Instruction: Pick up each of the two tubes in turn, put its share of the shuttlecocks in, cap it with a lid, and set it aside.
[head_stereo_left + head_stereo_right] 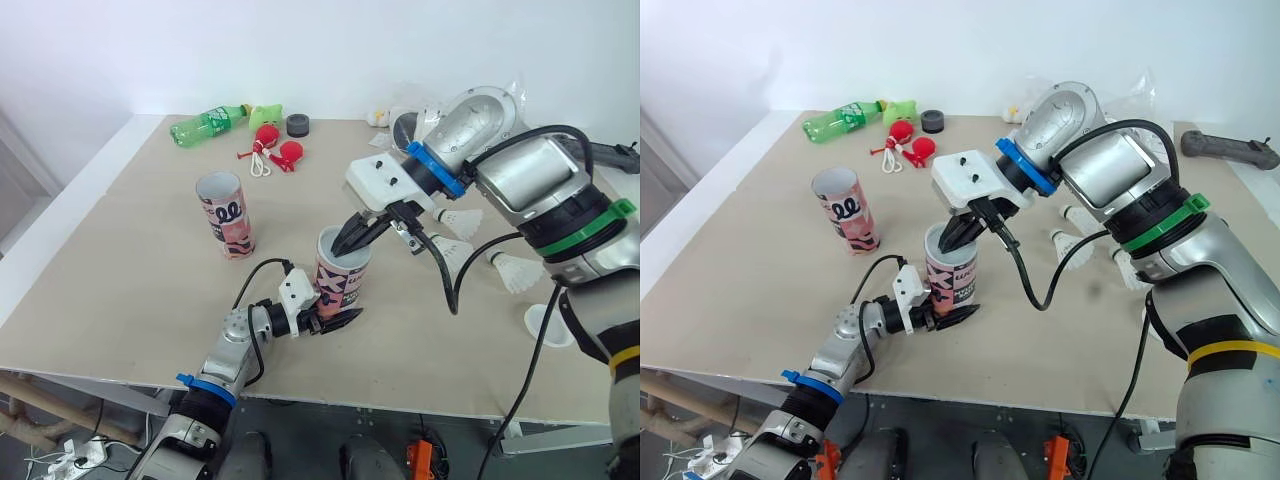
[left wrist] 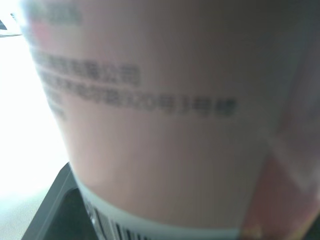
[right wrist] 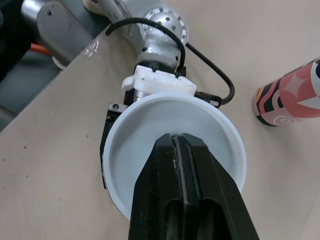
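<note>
A pink patterned tube (image 1: 340,282) stands upright near the table's front, open mouth up. My left gripper (image 1: 335,318) is shut on its lower part; its printed wall (image 2: 165,125) sits close in the left wrist view. My right gripper (image 1: 346,238) hangs at the tube's mouth, fingers pressed shut together with nothing seen between them (image 3: 180,145), tips just inside the white rim (image 3: 235,150). A second matching tube (image 1: 226,213) stands open to the left. Three shuttlecocks (image 1: 452,250) lie on the table to the right. A white lid (image 1: 548,325) rests near the right front edge.
At the back of the table lie a green bottle (image 1: 208,124), red toys with a cord (image 1: 275,152) and a dark roll (image 1: 297,125). A plastic bag (image 1: 430,120) sits behind my right arm. A black handle (image 1: 1230,150) lies at the far right.
</note>
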Robot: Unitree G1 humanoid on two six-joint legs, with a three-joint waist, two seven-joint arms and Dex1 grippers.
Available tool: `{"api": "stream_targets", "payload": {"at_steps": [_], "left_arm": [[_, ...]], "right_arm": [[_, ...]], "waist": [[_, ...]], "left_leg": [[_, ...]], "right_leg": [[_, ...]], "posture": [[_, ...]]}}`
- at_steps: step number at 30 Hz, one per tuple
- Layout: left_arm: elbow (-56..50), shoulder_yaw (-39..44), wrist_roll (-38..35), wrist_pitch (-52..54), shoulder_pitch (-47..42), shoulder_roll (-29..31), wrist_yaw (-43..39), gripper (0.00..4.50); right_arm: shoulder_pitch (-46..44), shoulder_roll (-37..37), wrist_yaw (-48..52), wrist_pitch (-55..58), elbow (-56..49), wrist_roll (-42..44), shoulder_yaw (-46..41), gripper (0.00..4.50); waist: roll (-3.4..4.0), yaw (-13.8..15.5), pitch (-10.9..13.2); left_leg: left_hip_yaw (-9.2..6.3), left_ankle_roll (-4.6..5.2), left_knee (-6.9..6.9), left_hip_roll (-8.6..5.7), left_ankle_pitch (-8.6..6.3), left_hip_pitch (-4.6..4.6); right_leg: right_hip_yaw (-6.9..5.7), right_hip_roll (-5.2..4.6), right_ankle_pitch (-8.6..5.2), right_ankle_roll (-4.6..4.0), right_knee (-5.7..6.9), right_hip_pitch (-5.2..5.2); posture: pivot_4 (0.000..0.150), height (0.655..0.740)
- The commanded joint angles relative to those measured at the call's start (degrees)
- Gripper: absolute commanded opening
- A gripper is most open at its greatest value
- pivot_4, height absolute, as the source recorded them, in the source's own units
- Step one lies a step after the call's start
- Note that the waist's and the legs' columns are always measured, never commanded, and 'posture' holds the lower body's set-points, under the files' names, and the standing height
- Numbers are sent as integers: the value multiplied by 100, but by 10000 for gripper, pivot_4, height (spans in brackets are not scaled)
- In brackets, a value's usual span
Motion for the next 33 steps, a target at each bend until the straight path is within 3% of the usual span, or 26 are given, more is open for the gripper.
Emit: {"api": "stream_targets", "payload": {"at_steps": [1,16,22,26,29,30,32,33], "left_arm": [[268,-77,6,103,210,-42,25,31154],[306,-57,1,81,195,-70,35,31154],[310,-46,12,48,183,-59,31,31154],[241,-46,-4,113,189,-1,-54,31154],[150,-58,-43,243,184,111,-196,31154],[131,-65,-54,285,178,158,-256,31154],[105,-78,-83,357,162,260,-358,31154],[94,-84,-99,393,151,303,-402,31154]], "right_arm": [[231,12,207,-16,-58,-356,459,544],[123,361,207,178,202,-343,-56,544],[-15,223,207,878,187,423,-1223,544],[437,-107,18,1835,-359,1104,-2242,544],[1376,-578,-446,2468,-1020,1394,-3014,10930],[1801,-740,-636,2659,-1236,1511,-3303,12288],[2647,-888,-1073,2991,-1703,1751,-3876,20457],[3024,-885,-1304,3116,-1903,1868,-4138,26965]], "waist": [[6,-1,-6],[15,-5,-29],[-3,11,-13],[-22,75,-1],[-17,66,1],[-36,98,-1],[-60,126,8],[-49,126,8]], "left_leg": [[0,0,-1,0,0,1],[-1,-1,-1,0,-1,19],[-2,-1,-1,-1,0,-9],[-12,-1,-1,-10,-1,-27],[-25,-10,-6,-6,-8,-37],[-24,-10,-6,-6,-8,-37],[-60,-9,-15,-2,-8,-38],[-50,-14,-15,1,-11,-48]], "right_leg": [[0,0,-1,0,0,0],[0,1,-8,-14,0,1],[1,1,3,0,1,0],[-7,-6,2,0,-4,-3],[-22,-4,8,-2,-42,1],[-22,-4,7,0,-42,1],[-61,0,0,-10,-59,-1],[-52,0,3,-11,-62,8]], "posture": [[1500,7400],[1500,7400],[1500,7400],[1500,7400],[1500,7400],[1500,7400],[1500,7400],[1500,7400]]}}
